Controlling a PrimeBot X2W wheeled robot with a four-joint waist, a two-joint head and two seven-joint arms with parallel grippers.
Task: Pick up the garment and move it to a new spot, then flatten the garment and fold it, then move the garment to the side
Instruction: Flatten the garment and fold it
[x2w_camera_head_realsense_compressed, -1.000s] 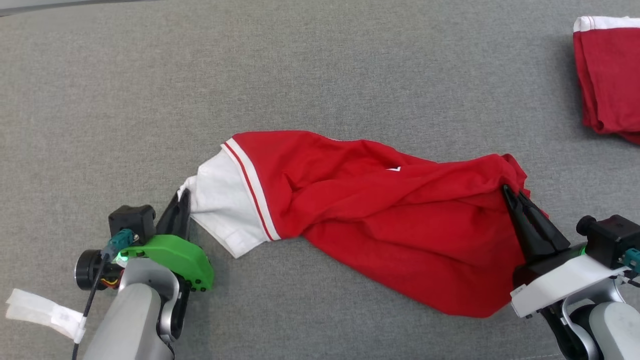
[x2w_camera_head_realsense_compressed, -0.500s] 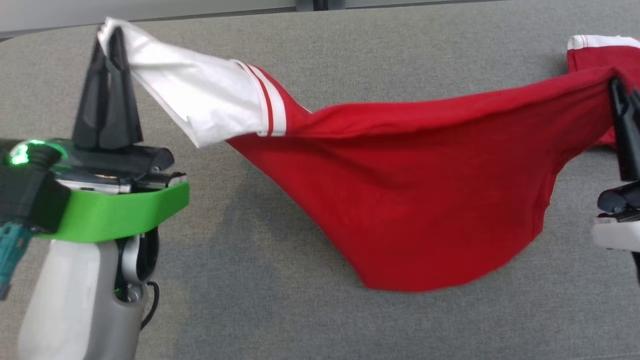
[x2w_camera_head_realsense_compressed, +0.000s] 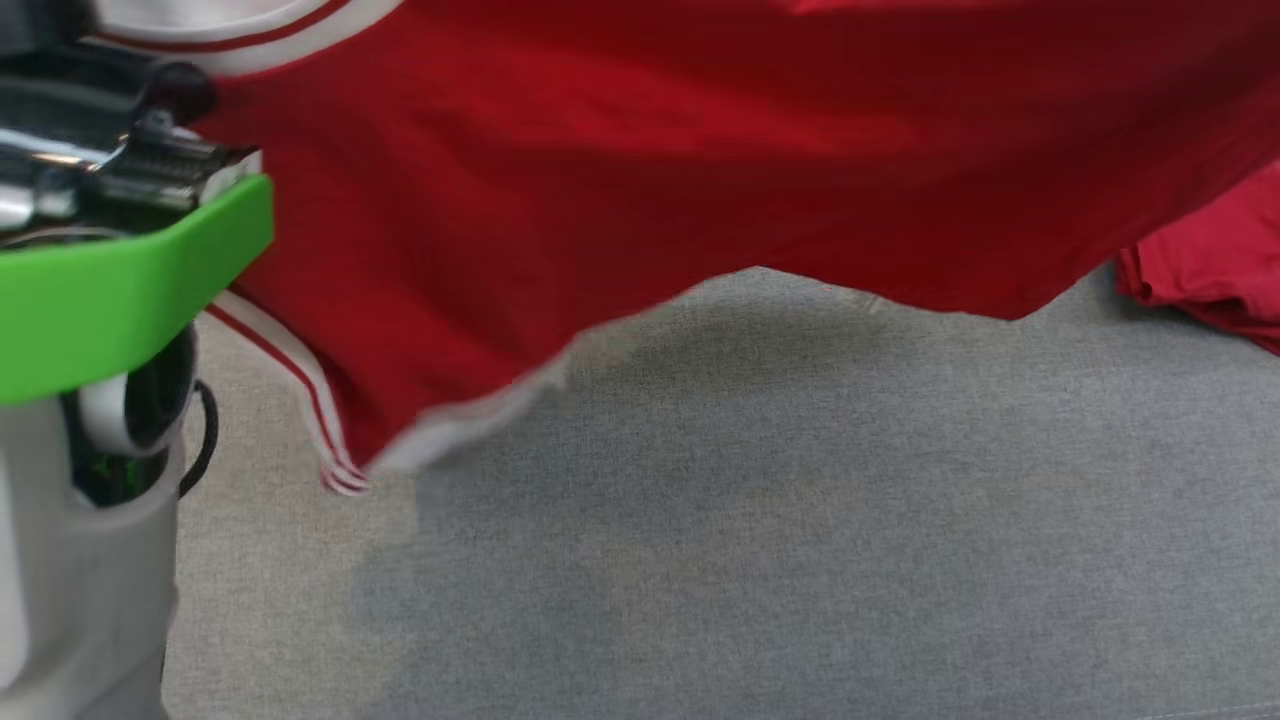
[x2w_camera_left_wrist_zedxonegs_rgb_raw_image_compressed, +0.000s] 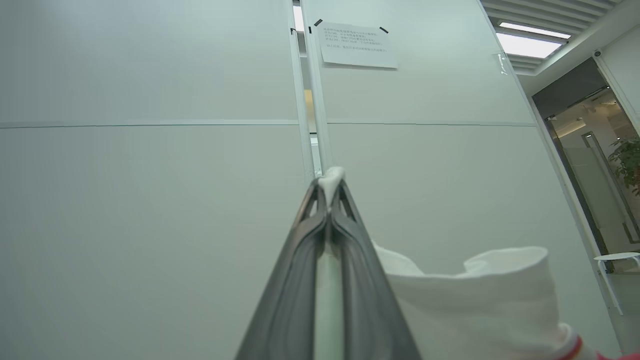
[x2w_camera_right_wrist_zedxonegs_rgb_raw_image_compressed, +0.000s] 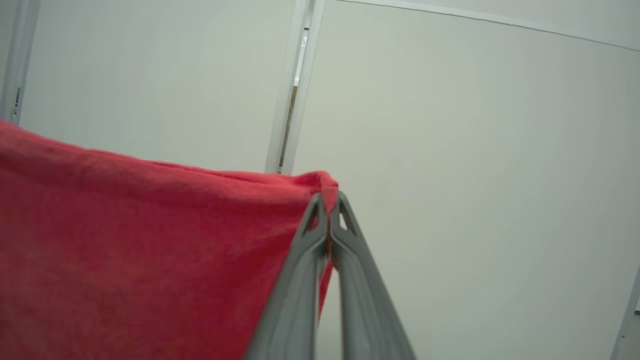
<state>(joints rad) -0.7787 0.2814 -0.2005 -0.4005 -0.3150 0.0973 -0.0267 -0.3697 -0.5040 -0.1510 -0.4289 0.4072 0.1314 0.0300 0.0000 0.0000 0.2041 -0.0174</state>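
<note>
above the grey cloth-covered tabletop (x2w_camera_head_realsense_compressed: 800, 520), the red jersey garment with white sleeve (x2w_camera_head_realsense_compressed: 640, 150) hangs in the air, stretched between both arms. the left end effector (x2w_camera_left_wrist_zedxonegs_rgb_raw_image_compressed: 330, 182) is pressed together on the white sleeve tip; the right end effector (x2w_camera_right_wrist_zedxonegs_rgb_raw_image_compressed: 329, 196) pinches a red edge.

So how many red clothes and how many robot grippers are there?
Red cloth garments: 2, the lifted red-and-white garment and a second red garment lying at the right.
Dark two-fingered grippers: 2, left gripper and right gripper, both shut on the lifted garment.
Total: 4
</note>
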